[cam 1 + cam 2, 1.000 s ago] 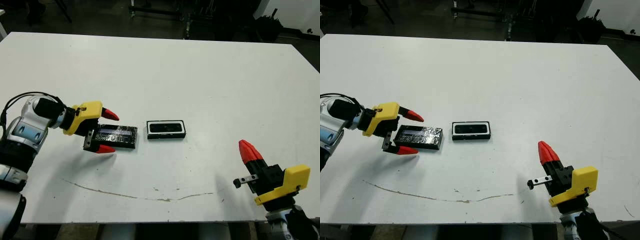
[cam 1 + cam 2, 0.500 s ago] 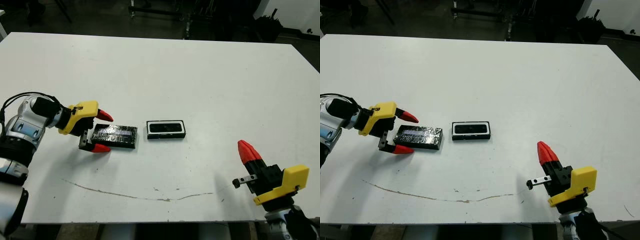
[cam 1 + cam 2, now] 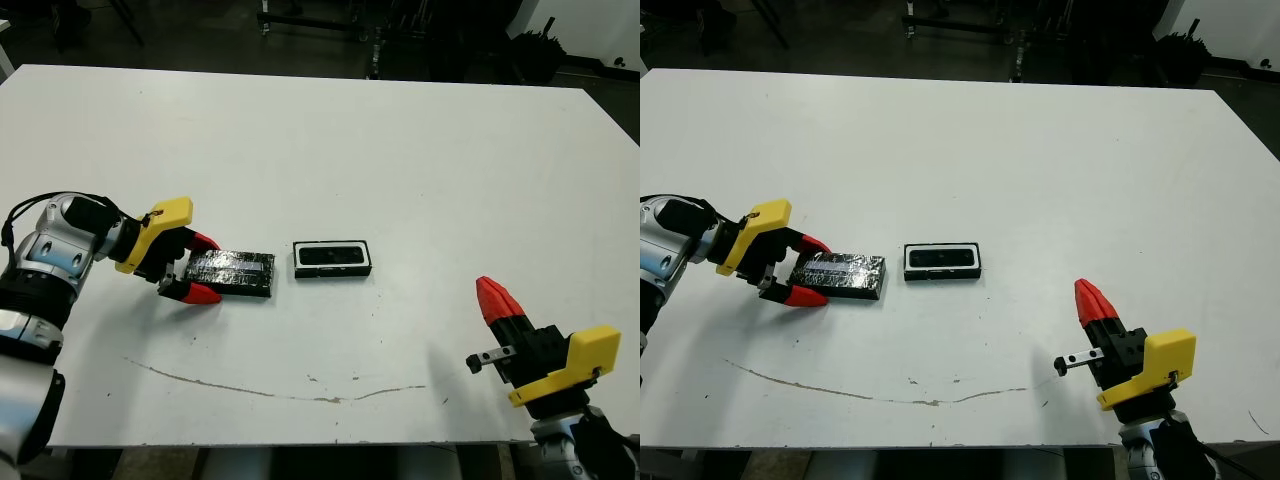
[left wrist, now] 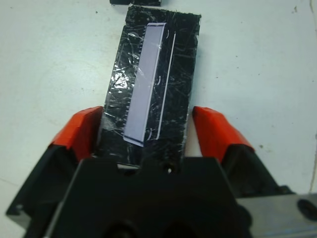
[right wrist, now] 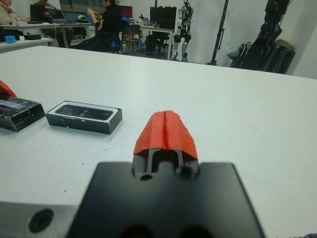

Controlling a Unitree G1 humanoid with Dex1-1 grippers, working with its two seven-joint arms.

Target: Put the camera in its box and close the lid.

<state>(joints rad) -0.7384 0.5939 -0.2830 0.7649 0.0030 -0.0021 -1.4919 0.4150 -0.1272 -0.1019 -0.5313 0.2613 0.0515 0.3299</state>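
My left end effector [image 3: 195,266] straddles the near end of the lid [image 3: 232,273], fingers [image 4: 79,130] apart, flanking it on the counter [image 3: 400,150]. Box [image 3: 333,258] with camera [image 3: 331,255] inside sits just beyond the lid. My right end effector [image 3: 493,298] is pressed together, well apart.

Right end effector [image 5: 165,130] pressed closed; box [image 5: 84,116] holding camera [image 5: 83,112] beside lid [image 5: 19,113]

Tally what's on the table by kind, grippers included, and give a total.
Lid: 1
Box: 1
Camera, lying in the box: 1
Grippers: 2, left gripper and right gripper
Total: 5
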